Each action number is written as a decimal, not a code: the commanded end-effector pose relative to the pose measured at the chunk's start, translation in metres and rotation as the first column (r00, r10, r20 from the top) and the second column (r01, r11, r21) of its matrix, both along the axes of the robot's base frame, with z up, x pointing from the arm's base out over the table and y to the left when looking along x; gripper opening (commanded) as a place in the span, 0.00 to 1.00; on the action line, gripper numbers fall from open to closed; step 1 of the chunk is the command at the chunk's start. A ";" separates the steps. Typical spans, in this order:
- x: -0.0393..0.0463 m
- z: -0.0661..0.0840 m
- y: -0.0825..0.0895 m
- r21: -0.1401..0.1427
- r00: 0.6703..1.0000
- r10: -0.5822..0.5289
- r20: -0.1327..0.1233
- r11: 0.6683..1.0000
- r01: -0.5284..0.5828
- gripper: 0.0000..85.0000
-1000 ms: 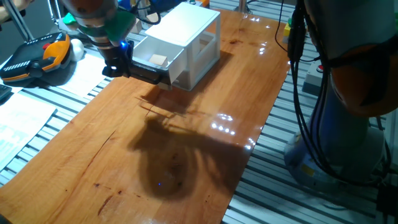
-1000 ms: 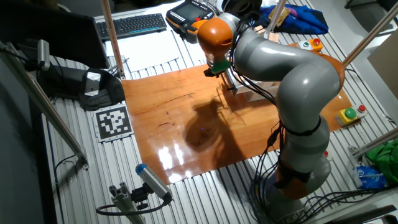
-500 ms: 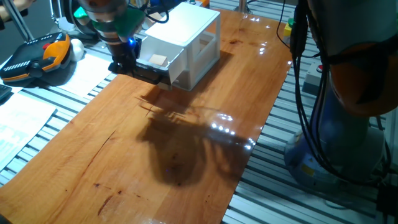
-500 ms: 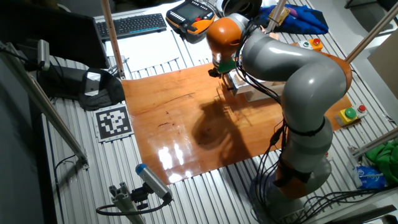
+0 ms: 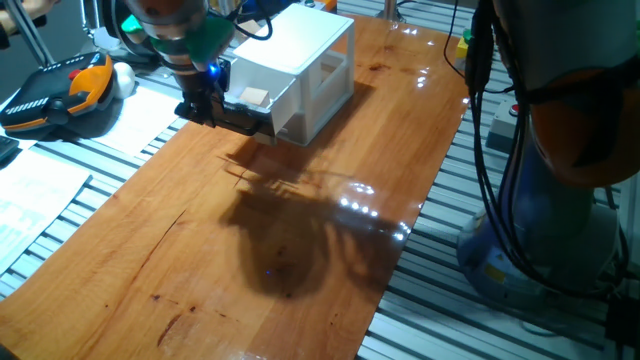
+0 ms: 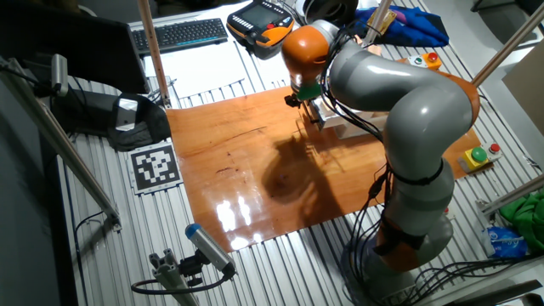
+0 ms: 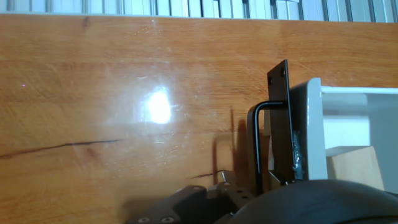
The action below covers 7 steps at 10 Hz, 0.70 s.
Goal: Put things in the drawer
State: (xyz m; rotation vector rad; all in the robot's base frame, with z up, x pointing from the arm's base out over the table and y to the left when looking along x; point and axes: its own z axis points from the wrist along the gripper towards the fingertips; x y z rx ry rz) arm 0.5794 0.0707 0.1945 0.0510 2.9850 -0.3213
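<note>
The white cabinet (image 5: 305, 45) stands at the far end of the wooden board. Its upper drawer (image 5: 287, 98) is pulled out, with a dark handle bar (image 5: 245, 120) across the front. One pale beige cube (image 5: 255, 96) lies inside it. My gripper (image 5: 200, 102) hangs low at the left end of the handle, just in front of the drawer. In the hand view the handle (image 7: 275, 124) and drawer front (image 7: 308, 124) are close on the right, and the cube (image 7: 354, 168) shows behind them. In the other fixed view my arm (image 6: 310, 109) largely hides the cabinet. The finger gap is not visible.
The wooden board (image 5: 300, 230) stretches toward the camera, carrying my arm's shadow. An orange and black teach pendant (image 5: 60, 90) and papers (image 5: 30, 190) lie to the left of the board. A keyboard (image 6: 183, 34) and a marker tag (image 6: 155, 166) lie beyond the board's edge.
My gripper has moved a little to the right, closer to the drawer's handle end. The cube and drawer have not moved.
</note>
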 end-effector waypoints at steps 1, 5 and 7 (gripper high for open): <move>0.0000 0.000 -0.001 -0.001 1.000 0.000 0.000 1.000 0.000 0.40; 0.0069 0.018 0.000 0.037 0.999 -0.020 -0.025 0.999 0.021 0.00; 0.0103 0.017 -0.001 0.014 1.000 -0.005 -0.023 1.000 0.005 0.00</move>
